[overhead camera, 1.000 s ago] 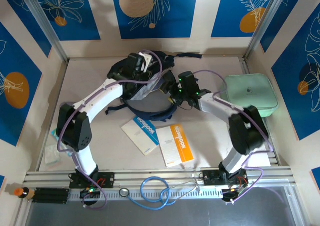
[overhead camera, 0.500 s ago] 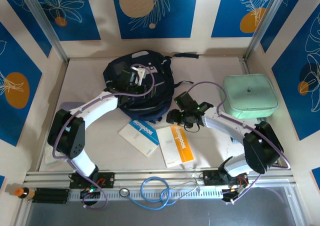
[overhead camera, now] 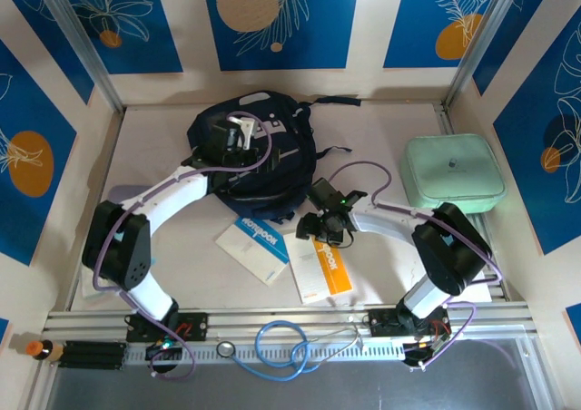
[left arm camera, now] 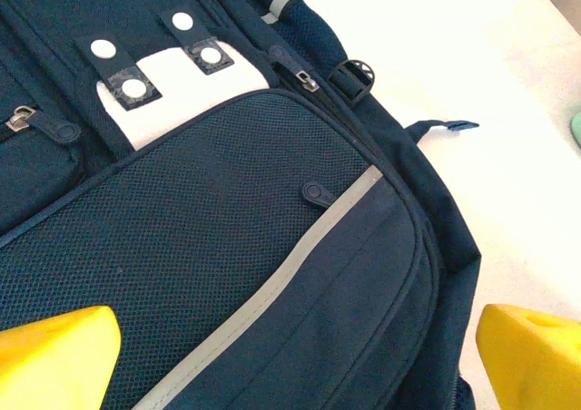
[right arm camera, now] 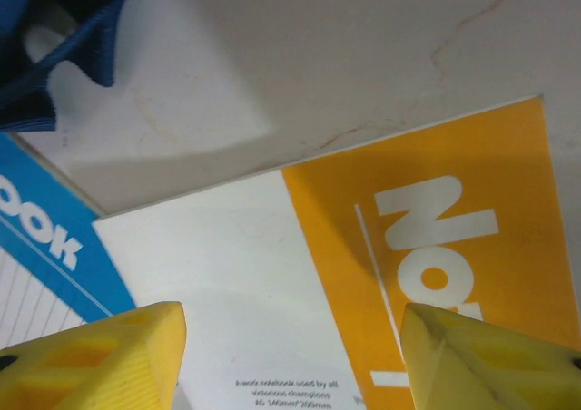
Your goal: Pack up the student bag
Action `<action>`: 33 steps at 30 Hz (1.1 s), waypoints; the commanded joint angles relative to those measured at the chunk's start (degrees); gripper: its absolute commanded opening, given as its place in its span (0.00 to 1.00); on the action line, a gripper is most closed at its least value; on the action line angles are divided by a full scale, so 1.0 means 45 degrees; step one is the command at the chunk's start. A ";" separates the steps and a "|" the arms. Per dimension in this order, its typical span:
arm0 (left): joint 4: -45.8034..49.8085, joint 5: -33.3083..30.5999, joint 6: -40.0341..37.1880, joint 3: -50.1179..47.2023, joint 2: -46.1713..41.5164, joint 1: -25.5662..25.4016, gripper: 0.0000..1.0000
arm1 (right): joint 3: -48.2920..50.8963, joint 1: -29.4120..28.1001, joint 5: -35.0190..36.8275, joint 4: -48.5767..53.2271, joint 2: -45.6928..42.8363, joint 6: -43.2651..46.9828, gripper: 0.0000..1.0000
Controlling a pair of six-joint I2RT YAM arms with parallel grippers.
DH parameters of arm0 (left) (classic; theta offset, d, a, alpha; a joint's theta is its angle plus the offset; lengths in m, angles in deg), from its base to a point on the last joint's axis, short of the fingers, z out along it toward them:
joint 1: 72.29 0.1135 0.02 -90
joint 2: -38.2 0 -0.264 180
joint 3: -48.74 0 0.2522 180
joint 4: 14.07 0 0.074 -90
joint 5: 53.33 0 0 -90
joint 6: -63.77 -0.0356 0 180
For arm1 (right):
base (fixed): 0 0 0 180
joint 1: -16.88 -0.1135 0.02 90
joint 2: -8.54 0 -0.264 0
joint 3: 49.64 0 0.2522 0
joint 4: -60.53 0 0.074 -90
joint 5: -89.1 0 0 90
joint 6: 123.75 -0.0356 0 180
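The student bag (overhead camera: pixel 263 151), dark navy with a pale stripe (left arm camera: pixel 272 278), lies flat at the back middle of the table. My left gripper (overhead camera: pixel 234 136) hovers over its front pocket, open, yellow fingertips (left arm camera: pixel 54 356) spread wide with just fabric below them. An orange-and-white notebook (overhead camera: pixel 323 265) lies in front of the bag, with a blue-and-white notebook (overhead camera: pixel 259 245) beside it on the left. My right gripper (overhead camera: pixel 323 225) hangs open just above the orange notebook's far edge (right arm camera: pixel 427 219), one fingertip (right arm camera: pixel 91 360) on each side of its cover.
A mint-green case (overhead camera: pixel 452 172) stands at the right. A dark bag strap (right arm camera: pixel 54 47) trails onto the table near the right gripper. A clear packet (overhead camera: pixel 91 278) lies at the front left. A blue cable (overhead camera: pixel 281 342) coils on the front rail.
My left gripper opened and let go of the bag, which dropped flat onto the table. My right gripper left the bag and came forward and down over the orange notebook.
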 commanded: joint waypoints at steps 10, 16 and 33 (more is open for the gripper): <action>0.0509 0.1946 -0.0111 0.0787 0.0094 0.0099 1.00 | 0.0712 0.1401 0.0395 0.0340 0.0376 -0.1185 0.64; 0.1323 0.3416 0.0278 0.1727 0.0740 -0.0148 1.00 | 0.0447 0.2548 0.0507 0.0695 0.0374 -0.0593 0.64; 0.1927 0.4817 0.2944 0.3631 0.3266 -0.2609 0.90 | -0.2063 0.5506 0.1012 0.0435 0.1613 0.1437 0.61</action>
